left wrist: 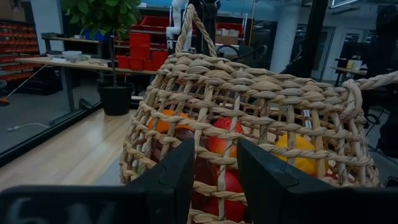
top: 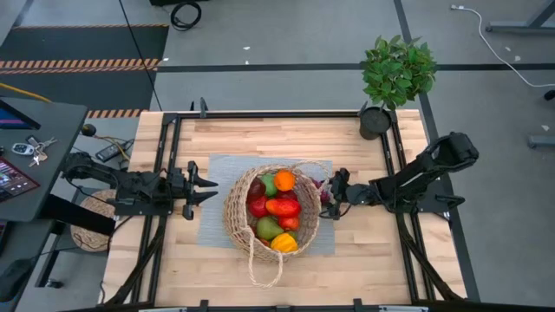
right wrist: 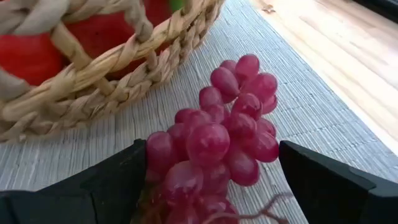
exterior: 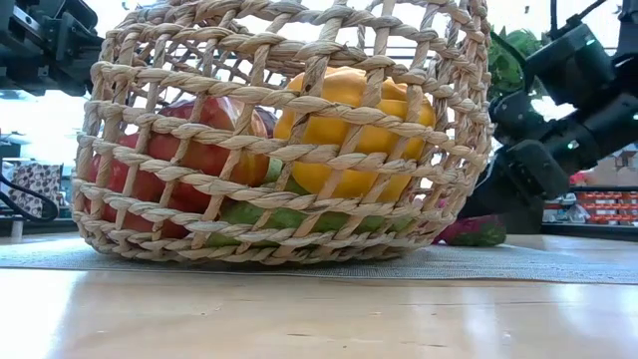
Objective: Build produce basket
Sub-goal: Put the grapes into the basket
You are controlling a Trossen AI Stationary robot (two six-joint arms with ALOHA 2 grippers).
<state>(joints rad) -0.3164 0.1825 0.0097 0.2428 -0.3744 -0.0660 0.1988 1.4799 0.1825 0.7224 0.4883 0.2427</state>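
While no brand, label or readable writing shows anywhere, the basket (top: 272,211) stands on a grey mat (top: 217,208) at the middle of the wooden table (top: 364,260), holding red, green, orange and yellow produce (top: 276,208). Purple grapes (right wrist: 214,146) lie on the mat just beside the basket's right wall. The right gripper (right wrist: 208,180) is down at them, its fingers (right wrist: 106,180) spread wide on either side of the bunch, not clamping it. The left gripper (top: 208,187) hangs just beside the basket's left wall, fingers apart, holding nothing. A potted plant (top: 395,74) stands at the table's far right corner.
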